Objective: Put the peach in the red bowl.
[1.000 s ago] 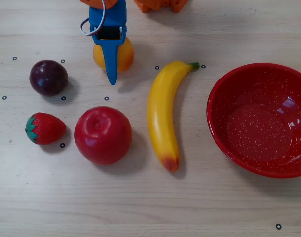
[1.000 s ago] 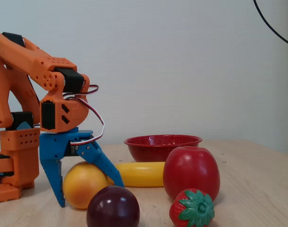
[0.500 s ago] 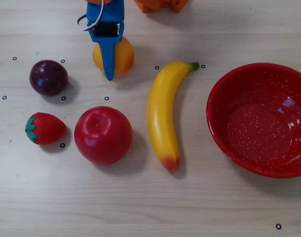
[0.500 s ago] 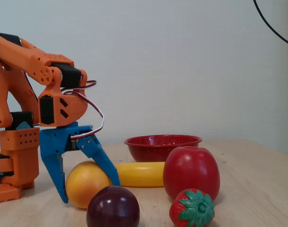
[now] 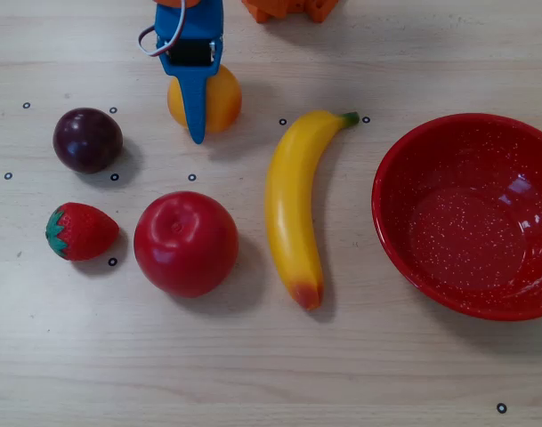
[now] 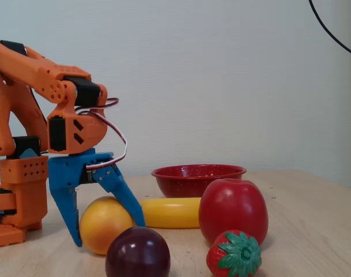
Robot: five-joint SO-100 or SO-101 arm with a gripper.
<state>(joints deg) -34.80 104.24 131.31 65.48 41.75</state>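
The peach (image 5: 222, 98) is a round yellow-orange fruit on the table at the upper left of the overhead view. In the fixed view the peach (image 6: 102, 226) rests on the table between the two blue fingers. My gripper (image 5: 196, 102) hangs over it; in the fixed view the gripper (image 6: 109, 234) is open, with one finger on each side of the peach and close to it. The red bowl (image 5: 404, 222) stands empty at the right; in the fixed view the bowl (image 6: 192, 179) is at the back.
A dark plum (image 5: 87, 139), a strawberry (image 5: 80, 230) and a large red apple (image 5: 185, 242) lie left of a banana (image 5: 291, 209), which lies between the peach and the bowl. The orange arm base (image 6: 17, 190) stands at the fixed view's left.
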